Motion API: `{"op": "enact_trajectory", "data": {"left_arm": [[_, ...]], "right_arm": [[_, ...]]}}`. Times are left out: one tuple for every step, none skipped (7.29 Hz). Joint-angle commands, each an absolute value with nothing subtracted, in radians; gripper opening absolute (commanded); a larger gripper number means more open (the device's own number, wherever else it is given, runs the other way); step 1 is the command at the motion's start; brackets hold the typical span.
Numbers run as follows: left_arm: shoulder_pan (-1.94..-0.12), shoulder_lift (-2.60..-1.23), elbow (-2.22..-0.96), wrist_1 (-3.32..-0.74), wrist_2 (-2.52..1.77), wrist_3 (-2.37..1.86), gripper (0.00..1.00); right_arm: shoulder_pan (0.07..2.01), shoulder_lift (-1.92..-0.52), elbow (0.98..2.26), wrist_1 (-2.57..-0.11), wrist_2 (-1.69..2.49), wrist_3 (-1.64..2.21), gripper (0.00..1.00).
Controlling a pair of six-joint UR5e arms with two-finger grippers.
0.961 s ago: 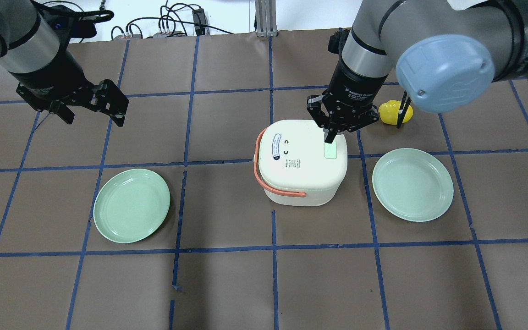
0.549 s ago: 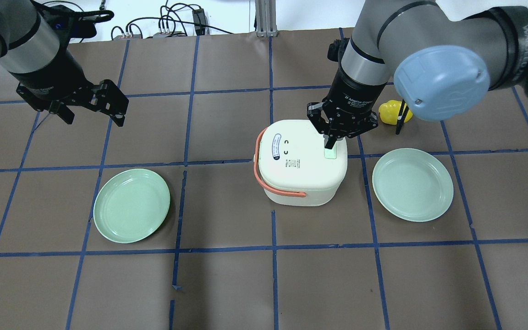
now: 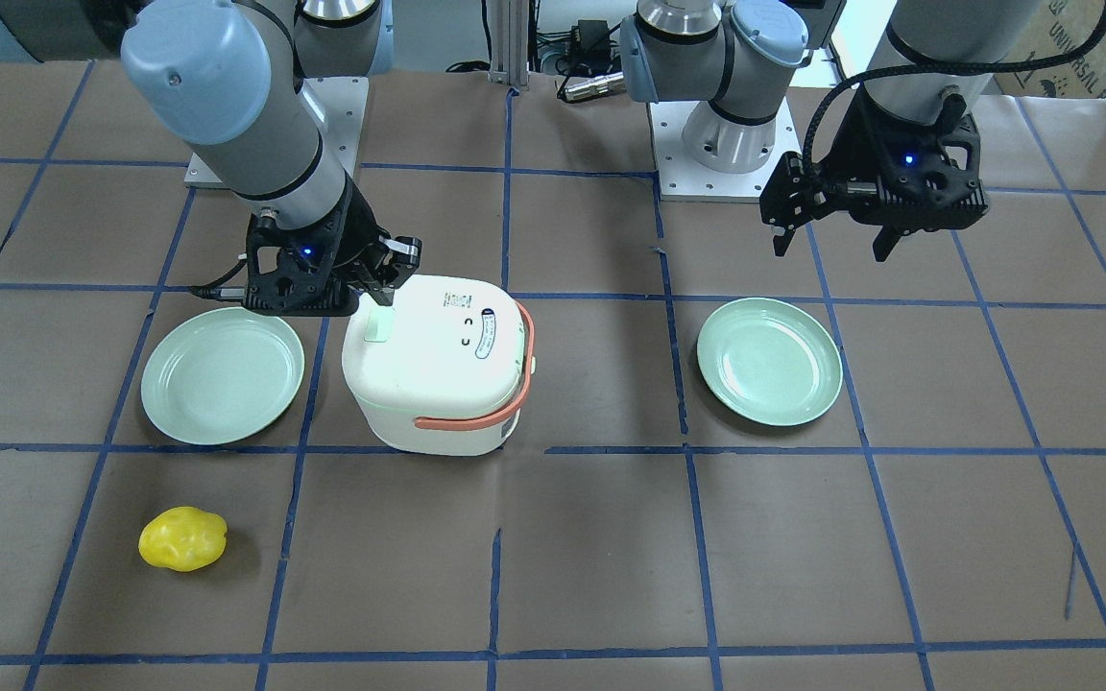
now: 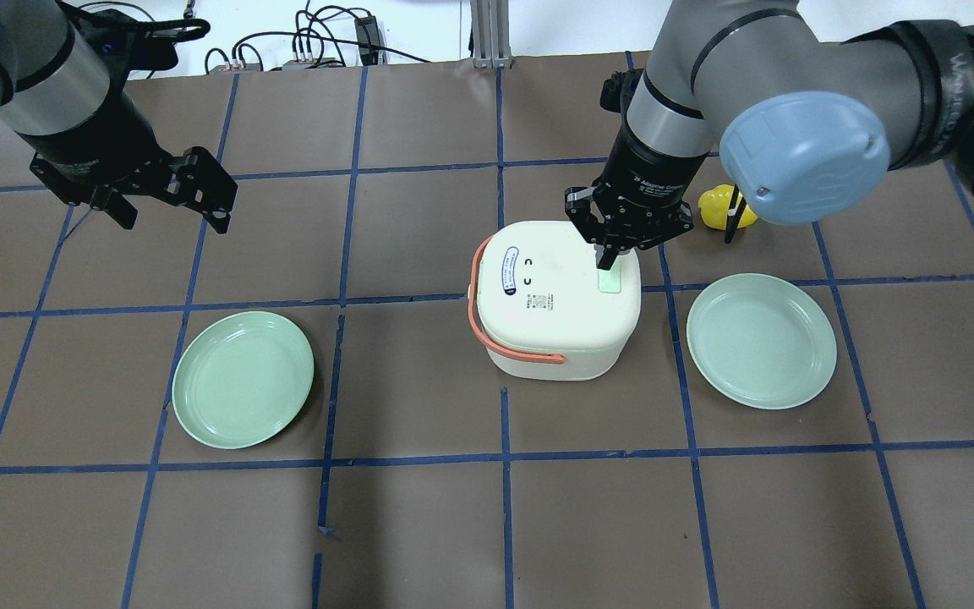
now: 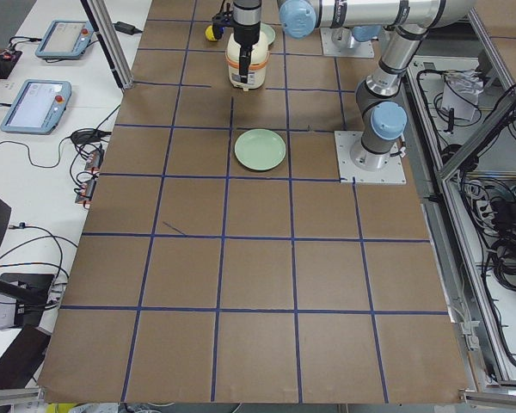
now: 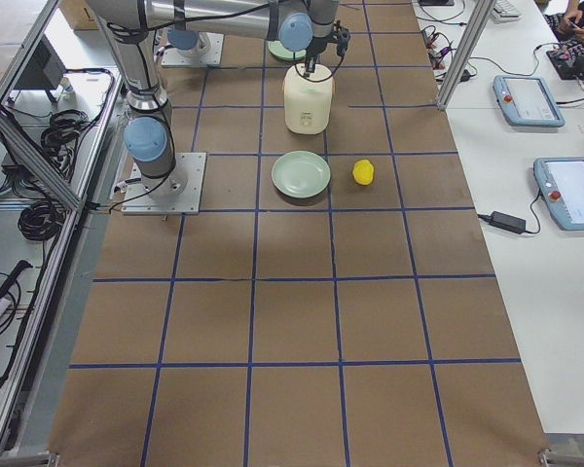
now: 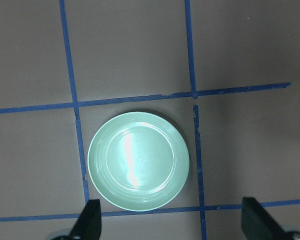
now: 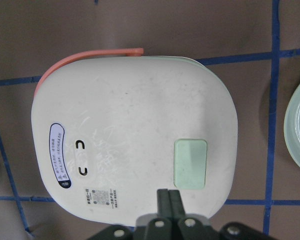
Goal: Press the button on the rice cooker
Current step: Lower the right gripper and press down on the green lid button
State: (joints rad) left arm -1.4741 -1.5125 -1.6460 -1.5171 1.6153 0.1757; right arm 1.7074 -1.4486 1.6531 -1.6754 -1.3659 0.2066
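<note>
**Overhead exterior: closed right fingers at the far end of the button**

The pale green button (image 4: 610, 281) sits on the lid of the white rice cooker (image 4: 559, 296), near the lid's right edge, and the cooker stands mid-table with its orange handle (image 4: 477, 315) swung to the left side. The lid is down, so I can't see inside the pot.

My right gripper (image 4: 607, 258) points straight down with its fingers pressed together, holding nothing. From above, the tips overlap the button's far end. In the right wrist view, they come in just beside its near corner. I think they are on it or barely above it, but neither angle shows contact clearly.

A green plate (image 4: 761, 340) lies just right of the cooker and another green plate (image 4: 243, 379) lies well off to the left. Both show only their bare faces. A yellow lumpy item (image 4: 719, 207) rests beyond the right plate, near the right arm.

The left gripper (image 4: 172, 216) hangs over the table (image 4: 419, 381), beyond the left plate, with its fingers spread wide.
</note>
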Motion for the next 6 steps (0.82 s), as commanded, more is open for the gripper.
{"op": "enact_trajectory", "data": {"left_arm": [[-1.474,-1.513,-1.646,-1.517,1.615,0.175,1.0],[-1.474,-1.513,-1.646,-1.517,1.615,0.176,1.0],[-1.474,-1.513,-1.646,-1.517,1.615,0.175,1.0],[-1.474,-1.513,-1.646,-1.517,1.615,0.175,1.0],[-1.474,-1.513,-1.646,-1.517,1.615,0.175,1.0],[-1.474,-1.513,-1.646,-1.517,1.615,0.175,1.0]], "right_arm": [[1.704,-1.445,1.67,-1.678,-1.376,0.203,0.08],[1.704,-1.445,1.705,-1.719,-1.379,0.206,0.08],[1.704,-1.447,1.713,-1.759,-1.384,0.209,0.08],[1.704,-1.445,1.706,-1.761,-1.384,0.209,0.08],[1.704,-1.445,1.712,-1.763,-1.382,0.209,0.08],[1.701,-1.445,1.715,-1.763,-1.384,0.207,0.08]]}}
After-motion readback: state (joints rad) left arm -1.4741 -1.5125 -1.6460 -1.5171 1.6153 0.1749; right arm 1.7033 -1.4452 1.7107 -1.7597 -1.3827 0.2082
